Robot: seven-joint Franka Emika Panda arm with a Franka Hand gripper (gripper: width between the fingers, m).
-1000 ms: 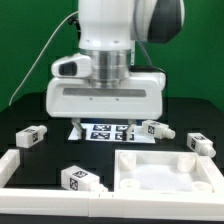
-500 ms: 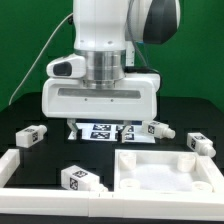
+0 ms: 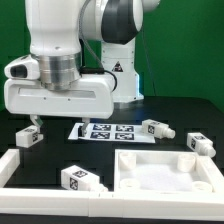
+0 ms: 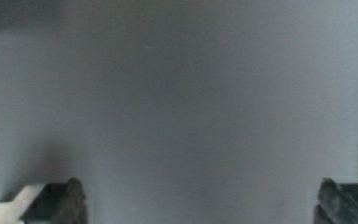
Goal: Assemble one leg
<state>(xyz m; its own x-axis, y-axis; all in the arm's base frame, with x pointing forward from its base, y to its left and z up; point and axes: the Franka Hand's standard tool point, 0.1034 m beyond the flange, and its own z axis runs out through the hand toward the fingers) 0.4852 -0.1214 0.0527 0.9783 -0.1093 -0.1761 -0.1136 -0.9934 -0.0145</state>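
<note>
Several white tagged legs lie on the black table in the exterior view: one [image 3: 30,137] at the left, one [image 3: 82,180] in front, one [image 3: 155,129] and one [image 3: 202,144] at the right. My gripper [image 3: 60,120] hangs over the table at the left, just above and beside the left leg, with both fingers [image 3: 35,123] showing. In the wrist view the gripper [image 4: 197,205] is open wide and empty, with blurred dark table between the fingers [image 4: 55,200]. A pale blurred edge shows beside one finger.
The marker board [image 3: 105,131] lies mid-table behind the gripper. The big white square panel [image 3: 165,172] with its raised rim sits at the front right. A white L-shaped rail [image 3: 10,165] borders the front left.
The arm has swung from over the marker board to the exterior view's left and now hangs near the left leg. The marker board is uncovered. No part has moved.
</note>
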